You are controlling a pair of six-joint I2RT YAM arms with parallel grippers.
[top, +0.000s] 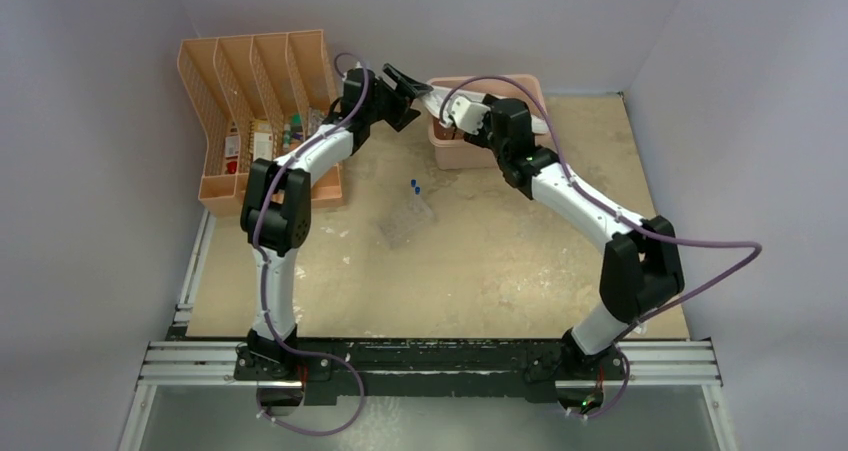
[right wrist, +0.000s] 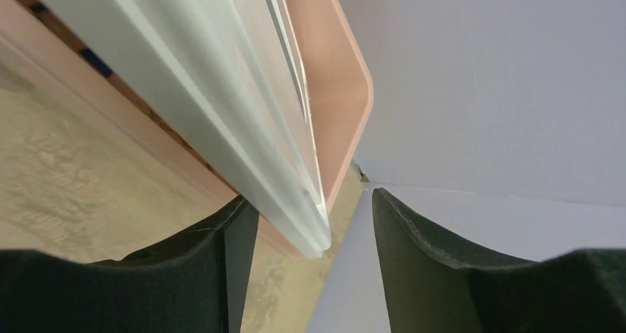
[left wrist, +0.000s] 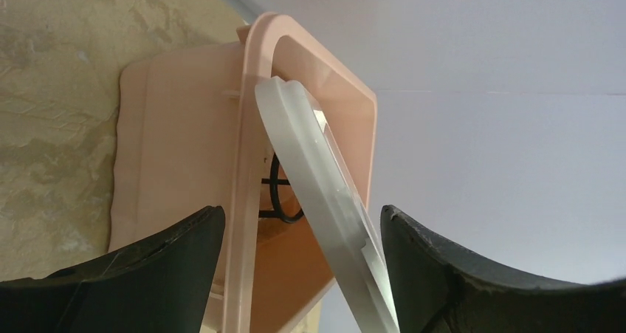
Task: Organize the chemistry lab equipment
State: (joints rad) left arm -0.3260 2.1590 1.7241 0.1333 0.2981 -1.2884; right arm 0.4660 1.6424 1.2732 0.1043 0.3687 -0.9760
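A flat white lid (left wrist: 310, 156) lies tilted across the pink bin (top: 520, 89) at the back of the table. My left gripper (top: 408, 89) is open, and the lid's end runs between its jaws (left wrist: 301, 211), close to the right finger (left wrist: 443, 274). My right gripper (top: 452, 119) is open at the bin's other side; the lid's corner (right wrist: 295, 200) sits between its jaws (right wrist: 311, 196), against the left finger (right wrist: 221, 259). A black wire ring tripod (left wrist: 277, 193) shows inside the bin. Blue-capped vials (top: 414, 185) and a clear plastic tray (top: 408, 221) rest mid-table.
A pink slotted file organizer (top: 262, 71) holding small items stands at the back left, close to my left arm's elbow. The walls enclose the table at the back and on both sides. The arms' mounting rail (top: 430, 361) runs along the near edge.
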